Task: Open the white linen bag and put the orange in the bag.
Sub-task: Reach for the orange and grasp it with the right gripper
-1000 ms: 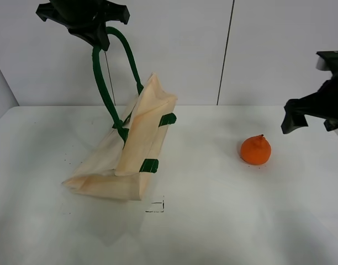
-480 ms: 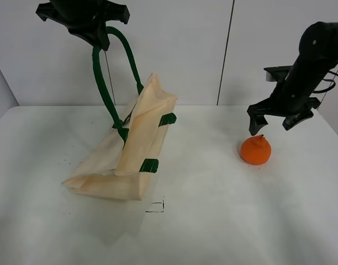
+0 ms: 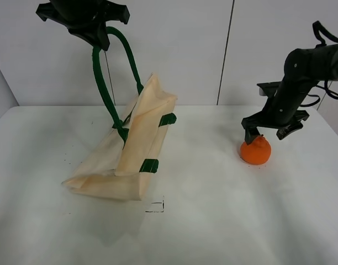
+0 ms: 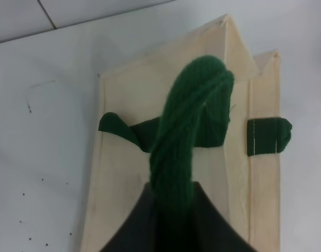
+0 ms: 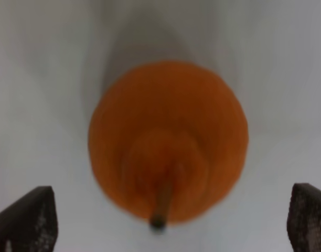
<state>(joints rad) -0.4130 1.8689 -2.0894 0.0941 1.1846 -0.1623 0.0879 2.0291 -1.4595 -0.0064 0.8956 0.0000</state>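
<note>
The white linen bag [image 3: 130, 152] leans on the table at the left, its mouth raised and its dark green handle [image 3: 105, 83] pulled up. My left gripper [image 3: 97, 36] is shut on the top of that handle, high above the table; the left wrist view shows the handle [image 4: 189, 142] rising from the bag [image 4: 124, 173] into the jaws. The orange [image 3: 255, 150] sits on the table at the right. My right gripper [image 3: 267, 130] is open just above it, fingers on either side. The right wrist view shows the orange [image 5: 168, 139] close below, between the fingertips [image 5: 24, 220].
The white table [image 3: 213, 221] runs under everything, with a small black square mark [image 3: 156, 206] in front of the bag. A white wall [image 3: 224, 49] stands behind.
My right arm has swung in from the right edge and come down over the orange. The left gripper and the bag have not moved.
</note>
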